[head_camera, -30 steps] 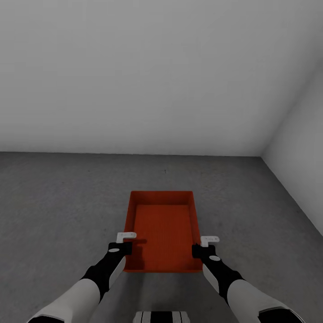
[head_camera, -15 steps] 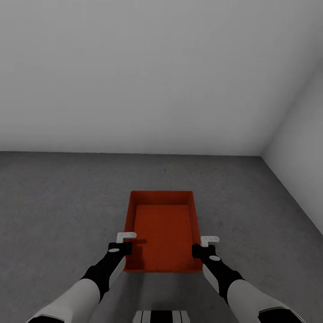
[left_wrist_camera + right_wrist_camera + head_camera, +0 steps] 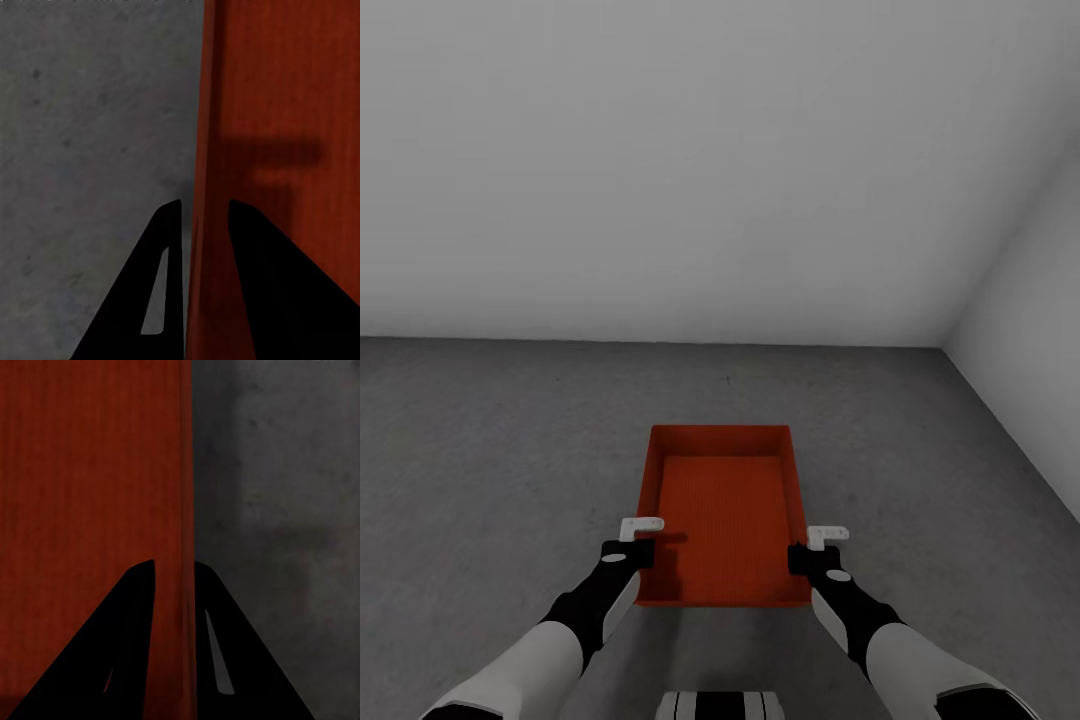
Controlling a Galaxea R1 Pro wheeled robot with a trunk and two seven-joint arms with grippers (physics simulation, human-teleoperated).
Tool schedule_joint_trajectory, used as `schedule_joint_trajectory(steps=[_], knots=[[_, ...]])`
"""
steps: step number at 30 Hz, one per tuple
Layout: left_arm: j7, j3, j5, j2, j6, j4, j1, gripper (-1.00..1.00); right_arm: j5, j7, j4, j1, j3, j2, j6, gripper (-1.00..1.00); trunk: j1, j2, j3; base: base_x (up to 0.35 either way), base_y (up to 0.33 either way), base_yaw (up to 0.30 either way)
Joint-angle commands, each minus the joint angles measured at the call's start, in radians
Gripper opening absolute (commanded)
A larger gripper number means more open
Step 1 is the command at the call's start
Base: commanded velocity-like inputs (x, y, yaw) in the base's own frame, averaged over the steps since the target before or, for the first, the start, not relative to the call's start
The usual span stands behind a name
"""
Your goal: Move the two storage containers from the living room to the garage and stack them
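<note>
One red-orange storage container (image 3: 723, 510) is in front of me over the dark grey concrete floor (image 3: 490, 470) of the garage. My left gripper (image 3: 639, 547) is shut on its left wall near the front corner; in the left wrist view the wall (image 3: 202, 187) runs between the two black fingers (image 3: 150, 285). My right gripper (image 3: 801, 553) is shut on the right wall, which the right wrist view shows as a red edge (image 3: 186, 510) between its fingers (image 3: 127, 637). The second container is out of view.
A plain white-grey wall (image 3: 660, 170) closes the room ahead, and a side wall (image 3: 1030, 400) meets it at the right corner. Bare concrete lies on both sides of the container.
</note>
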State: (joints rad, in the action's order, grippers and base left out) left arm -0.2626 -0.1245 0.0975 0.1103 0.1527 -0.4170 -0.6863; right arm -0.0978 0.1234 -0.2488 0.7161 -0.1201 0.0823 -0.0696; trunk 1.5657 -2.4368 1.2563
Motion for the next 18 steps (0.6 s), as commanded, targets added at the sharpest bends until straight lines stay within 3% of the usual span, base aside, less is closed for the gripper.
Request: schedule_joint_trajectory(steps=[1, 15, 16, 17, 18], knots=[[-0.014, 0.057, -0.012, -0.009, 0.005, -0.006, -0.001, -1.0, -0.017, 0.002, 0.004, 0.0, 0.017, -0.006, -0.005, -1.0, 0.0, 0.0, 0.001, 0.0, 0.0, 0.0], [-0.014, 0.055, -0.013, -0.009, 0.005, -0.008, -0.001, -1.0, -0.017, 0.001, 0.005, 0.0, 0.017, -0.007, -0.002, -1.0, 0.0, 0.0, 0.001, 0.0, 0.0, 0.0], [-0.014, 0.055, -0.013, -0.009, 0.005, -0.007, -0.001, -1.0, -0.017, 0.001, 0.005, 0.0, 0.017, -0.007, -0.001, 1.0, 0.0, 0.0, 0.001, 0.0, 0.0, 0.0], [-0.014, 0.056, -0.013, -0.009, 0.007, -0.006, -0.001, 1.0, -0.017, 0.001, 0.005, 0.0, 0.017, -0.007, 0.0, 1.0, 0.0, 0.0, 0.001, 0.0, 0.0, 0.0], [-0.014, 0.056, -0.012, -0.009, 0.009, -0.004, -0.001, 1.0, -0.017, 0.001, 0.005, 0.0, 0.017, -0.008, 0.0, 1.0, 0.0, 0.0, 0.001, 0.0, 0.0, 0.0]])
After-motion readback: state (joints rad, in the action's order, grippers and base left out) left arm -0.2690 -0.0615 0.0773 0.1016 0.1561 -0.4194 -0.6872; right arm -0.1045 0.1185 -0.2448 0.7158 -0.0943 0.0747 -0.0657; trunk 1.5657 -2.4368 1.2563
